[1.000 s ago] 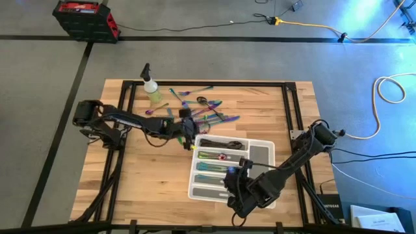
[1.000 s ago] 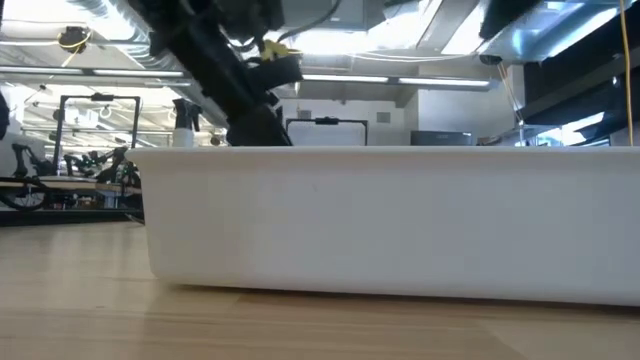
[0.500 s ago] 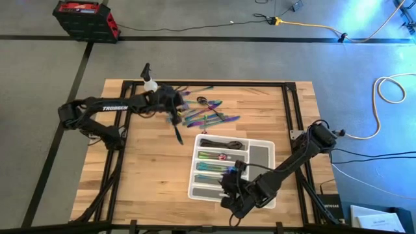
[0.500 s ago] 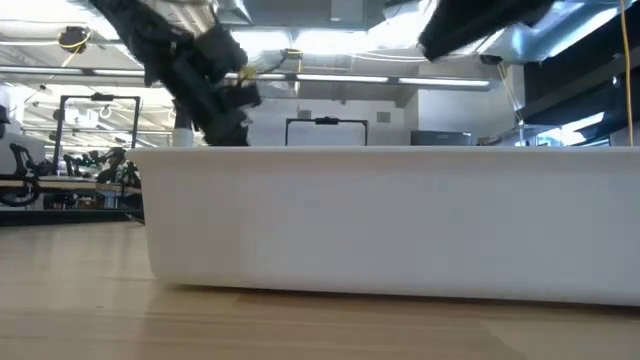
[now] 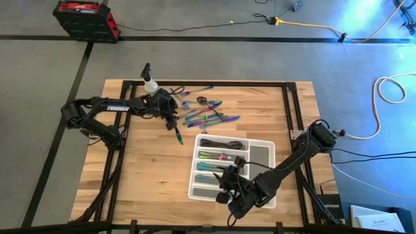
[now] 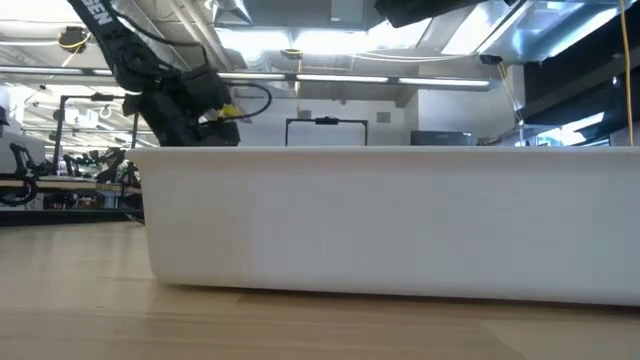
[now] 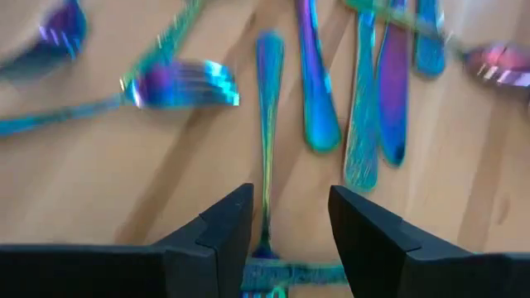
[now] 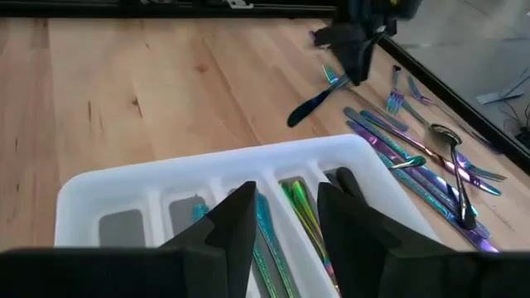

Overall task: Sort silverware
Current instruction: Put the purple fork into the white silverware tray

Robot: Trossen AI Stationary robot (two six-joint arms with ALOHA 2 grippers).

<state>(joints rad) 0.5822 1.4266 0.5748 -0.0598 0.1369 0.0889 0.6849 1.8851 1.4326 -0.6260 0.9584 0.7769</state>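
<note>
Empty above a single iridescent utensil [image 5: 177, 133], the left gripper [image 5: 170, 119] sits at upper centre-left of the high view, just left of the loose silverware pile [image 5: 209, 117] on the desk [image 5: 143, 175]. The utensil lies on the bare wood below the fingers. In the left wrist view the two fingers stand partly apart with the slim handle running between them; more forks and spoons lie spread on the wood beyond.

The right gripper [image 5: 227, 188] hovers at lower centre of the high view, over the lower left end of the white compartment tray [image 5: 260, 148]. Its fingers [image 8: 236, 219] stand partly apart and hold nothing. Sorted iridescent pieces [image 8: 302, 215] lie lengthwise in the tray's long compartments; dark pieces [image 5: 218, 143] occupy the top compartment.

A spray bottle [image 5: 152, 88] stands upright at upper left of the desk, near the left gripper. In the low view the tray wall [image 6: 400, 220] fills the middle of the frame.
</note>
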